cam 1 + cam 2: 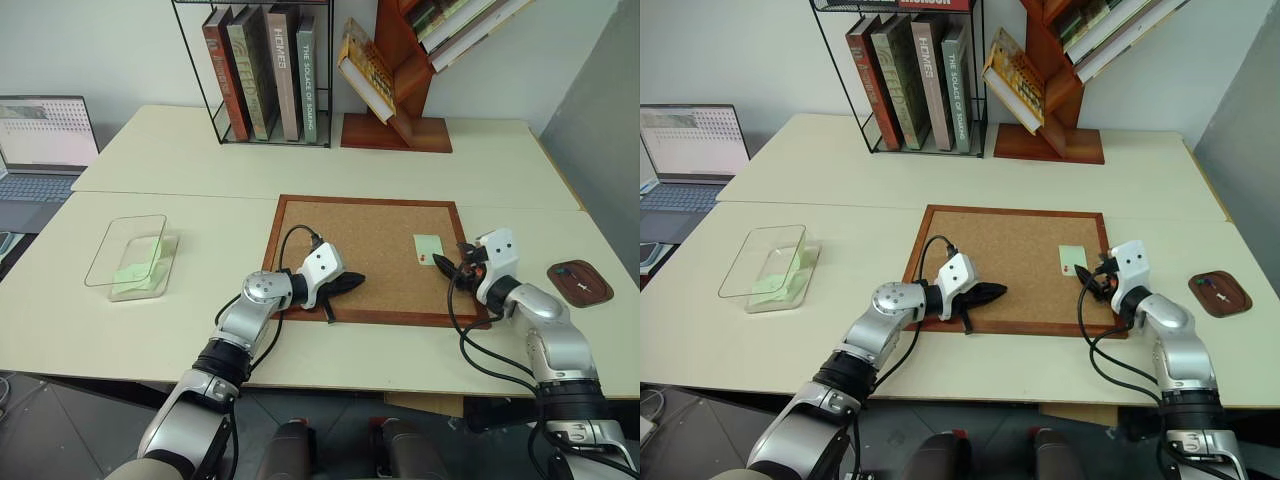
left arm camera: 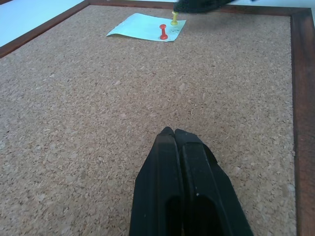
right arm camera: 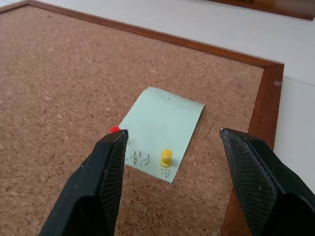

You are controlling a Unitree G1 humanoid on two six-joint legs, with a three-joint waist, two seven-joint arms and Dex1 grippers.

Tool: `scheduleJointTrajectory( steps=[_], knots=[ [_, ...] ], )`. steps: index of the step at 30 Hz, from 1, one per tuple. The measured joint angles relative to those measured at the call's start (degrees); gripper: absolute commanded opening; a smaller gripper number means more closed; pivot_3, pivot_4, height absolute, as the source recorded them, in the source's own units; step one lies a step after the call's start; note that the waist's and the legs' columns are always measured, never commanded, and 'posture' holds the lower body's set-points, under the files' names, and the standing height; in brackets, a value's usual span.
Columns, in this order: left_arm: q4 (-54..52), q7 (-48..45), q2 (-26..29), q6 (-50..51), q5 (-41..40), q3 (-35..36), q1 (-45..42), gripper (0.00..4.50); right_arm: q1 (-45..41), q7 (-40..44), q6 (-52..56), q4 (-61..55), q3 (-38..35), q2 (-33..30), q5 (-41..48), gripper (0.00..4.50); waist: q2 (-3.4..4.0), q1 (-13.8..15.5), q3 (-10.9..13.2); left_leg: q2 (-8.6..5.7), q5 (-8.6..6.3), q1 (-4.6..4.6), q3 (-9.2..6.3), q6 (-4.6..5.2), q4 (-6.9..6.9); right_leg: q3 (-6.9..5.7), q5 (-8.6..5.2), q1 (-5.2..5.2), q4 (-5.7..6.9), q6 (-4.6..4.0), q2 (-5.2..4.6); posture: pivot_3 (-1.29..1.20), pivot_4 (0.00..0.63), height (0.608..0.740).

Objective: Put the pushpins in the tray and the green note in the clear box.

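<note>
Head view, note: green note [image 1: 428, 246] lies on the corkboard [image 1: 375, 258] near its right edge; clear box [image 1: 128, 257] far left, tray [image 1: 580, 282] far right.
Left wrist view: left gripper [image 2: 174, 140] pressed shut, empty, low over cork.
Right wrist view: right gripper [image 3: 173, 142] wide apart, empty, straddling the yellow pushpin [image 3: 166, 158]; red pushpin [image 3: 114, 129] beside one finger.

Bare cork around green note [image 3: 162, 132]; yellow pushpin [image 3: 166, 158] upright between right gripper [image 3: 172, 147] spread jaws.
</note>
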Motion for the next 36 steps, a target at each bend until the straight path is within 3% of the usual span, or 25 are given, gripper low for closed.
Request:
scheduleJointTrajectory(
  steps=[4,7,19,30,36],
  knots=[
    [-0.29,0.25,0.10,0.07,0.00,0.04,0.23,0.00,-0.15,-0.01,-1.54,2.15,0.20,0.04,-0.34,2.71,0.00,-0.07,0.00,0.02,0.00,0.01,-0.01,0.00,0.01,0.00,0.00,0.00,0.01,0.00,0.01,0.00,0.150,0.740],
    [-0.55,0.30,0.18,0.08,0.00,0.04,0.40,0.00,-0.39,0.00,-2.47,3.12,0.22,0.05,-0.56,2.01,0.00,-0.13,0.00,0.02,0.00,0.00,0.00,0.00,0.00,0.00,0.00,0.00,0.01,0.00,0.01,0.00,0.150,0.740],
    [-0.70,0.39,0.21,0.17,0.00,0.03,0.48,0.00,-1.25,0.19,-3.41,4.07,1.48,0.78,-1.42,0.06,0.00,-0.14,0.00,0.02,0.00,0.01,0.00,0.00,0.00,0.01,0.00,0.00,0.00,0.00,0.01,0.00,0.150,0.740],
    [-0.97,0.40,0.22,0.05,0.01,0.04,0.78,0.00,-0.07,0.84,-3.32,1.43,0.89,0.82,-0.14,0.06,0.02,-0.15,0.01,0.03,0.00,0.00,0.00,0.00,-0.02,0.01,0.00,-0.03,0.01,0.00,0.01,0.00,0.150,0.740],
    [-0.97,0.43,0.21,0.06,0.17,-0.03,0.82,0.00,-0.03,1.78,-3.10,-6.06,-0.70,0.75,3.16,0.06,0.02,-0.15,0.00,0.03,0.00,0.01,-0.02,0.00,0.00,0.00,0.00,0.00,0.00,0.01,0.01,0.00,0.150,0.740]
  ],
)
